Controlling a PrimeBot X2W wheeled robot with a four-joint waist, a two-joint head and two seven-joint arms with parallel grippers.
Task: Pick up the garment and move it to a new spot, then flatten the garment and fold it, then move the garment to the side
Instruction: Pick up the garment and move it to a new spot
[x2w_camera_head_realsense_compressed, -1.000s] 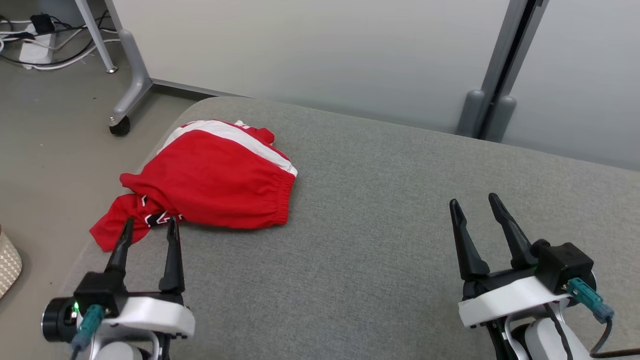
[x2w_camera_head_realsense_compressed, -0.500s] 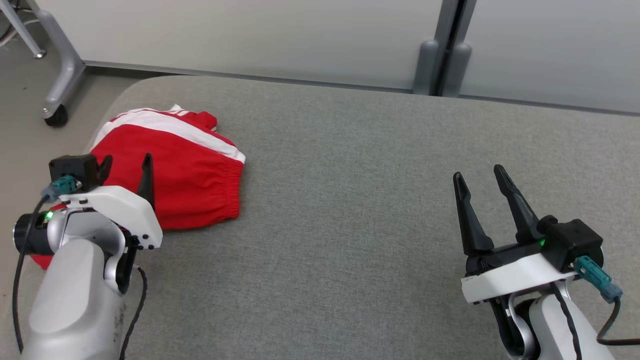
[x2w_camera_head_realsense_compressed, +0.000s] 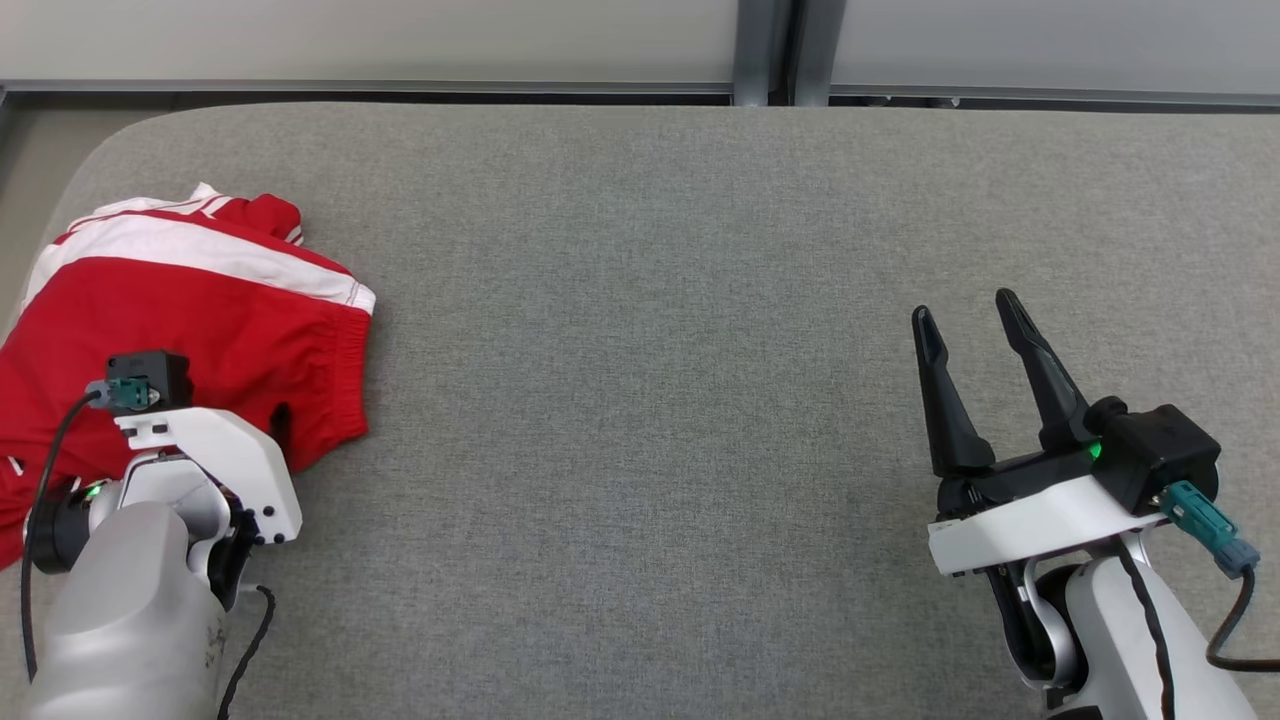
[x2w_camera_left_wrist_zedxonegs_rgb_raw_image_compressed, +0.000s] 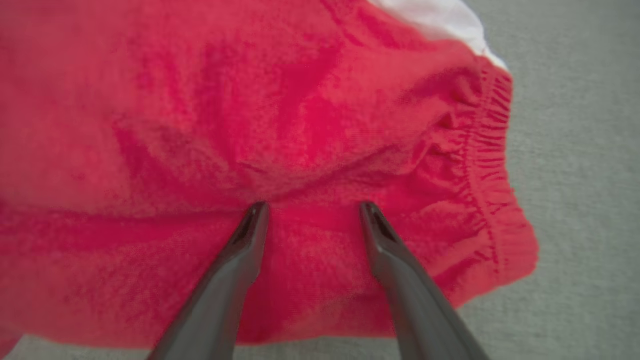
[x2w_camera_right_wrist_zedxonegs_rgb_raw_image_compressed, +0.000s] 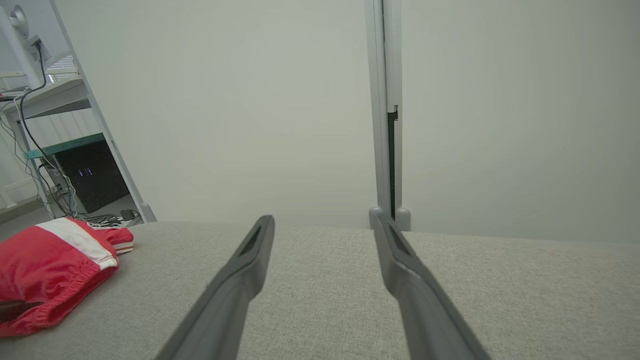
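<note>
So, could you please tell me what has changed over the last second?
The left gripper reached forward and tipped down to the red garment, jaws open, nothing grasped yet. The head camera also swung. The right gripper stayed open and idle; the garment lay still.

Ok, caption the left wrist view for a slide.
Left gripper, fingers open, tips at a crease in the red garment on grey upholstery.

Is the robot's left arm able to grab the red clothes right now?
Probably yes. The left gripper is open with its tips right at the red garment, and nothing lies between.
</note>
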